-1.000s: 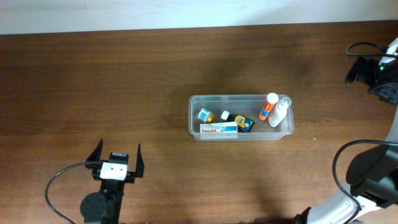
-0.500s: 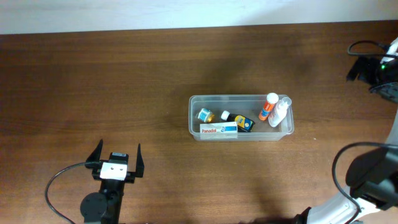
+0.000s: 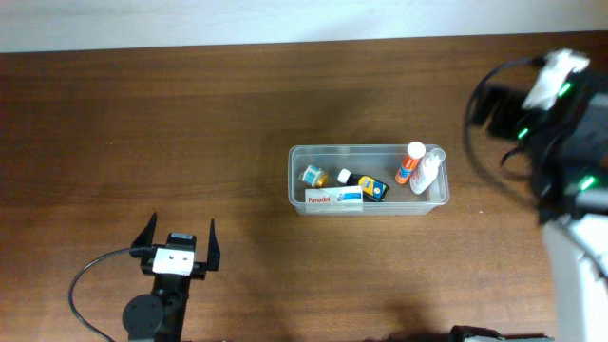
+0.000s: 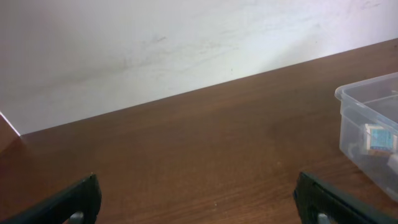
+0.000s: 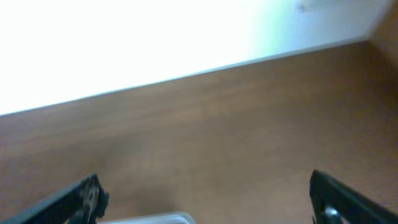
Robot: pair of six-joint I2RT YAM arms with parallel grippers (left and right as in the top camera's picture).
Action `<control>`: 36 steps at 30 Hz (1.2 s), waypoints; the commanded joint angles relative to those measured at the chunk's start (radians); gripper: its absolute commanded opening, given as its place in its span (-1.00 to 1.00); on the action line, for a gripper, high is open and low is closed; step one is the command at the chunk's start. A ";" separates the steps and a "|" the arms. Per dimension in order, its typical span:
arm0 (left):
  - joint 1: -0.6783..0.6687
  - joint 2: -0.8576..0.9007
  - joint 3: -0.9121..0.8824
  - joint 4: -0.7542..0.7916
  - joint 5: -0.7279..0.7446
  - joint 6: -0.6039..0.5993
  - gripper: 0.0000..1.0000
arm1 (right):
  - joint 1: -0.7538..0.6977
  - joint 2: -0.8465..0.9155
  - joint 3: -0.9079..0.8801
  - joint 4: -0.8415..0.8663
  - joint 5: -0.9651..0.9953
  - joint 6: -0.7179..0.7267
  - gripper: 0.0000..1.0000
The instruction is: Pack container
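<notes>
- Several items (Panadol box (image 3: 333, 197), small bottles (image 3: 372, 187)) sit in container (image 3: 366, 148), just right of frame centre. Contents same as 1 s ago.
- Right arm (image 3: 546, 123) has swung in at upper right since then. Right gripper (image 5: 208, 196): fingers apart, empty.
- Left gripper (image 3: 180, 226), lower left: fingers apart, idle.
- Judgement: nothing loose on the table, so packing prob. complete.

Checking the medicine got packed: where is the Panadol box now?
In the overhead view the Panadol box lies inside the container, along its near wall toward the left end.
</notes>
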 commanded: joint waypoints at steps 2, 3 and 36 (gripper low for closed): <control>0.004 -0.010 -0.006 -0.002 -0.010 0.015 0.99 | 0.067 -0.164 -0.259 0.153 -0.002 0.001 0.97; 0.004 -0.010 -0.006 -0.002 -0.010 0.015 0.99 | 0.077 -0.207 -0.317 0.193 -0.002 0.001 0.97; 0.004 -0.010 -0.006 -0.002 -0.010 0.015 0.99 | 0.119 -1.073 -1.153 0.504 -0.090 -0.157 0.97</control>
